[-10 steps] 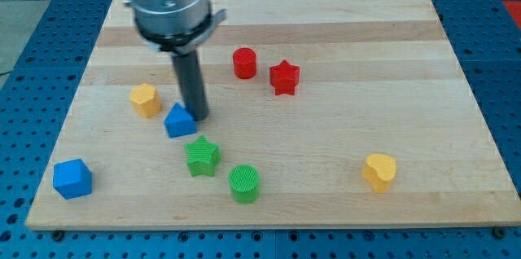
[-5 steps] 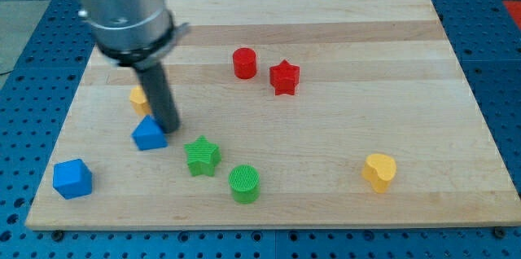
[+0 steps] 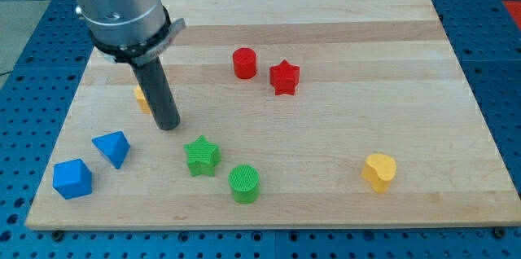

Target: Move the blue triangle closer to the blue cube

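The blue triangle point(image 3: 111, 148) lies on the desk point(image 3: 342, 129), just up and right of the blue cube point(image 3: 72, 178), a narrow gap between them. My tip point(image 3: 168, 125) rests apart, up and right of the triangle; there is no claw.

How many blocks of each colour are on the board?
Blue: 2, the triangle and the cube.
Red: 2, the cylinder and the star.
Green: 2, the star and the cylinder.
Yellow: 2, the heart and one half hidden behind my rod.
Total: 8.
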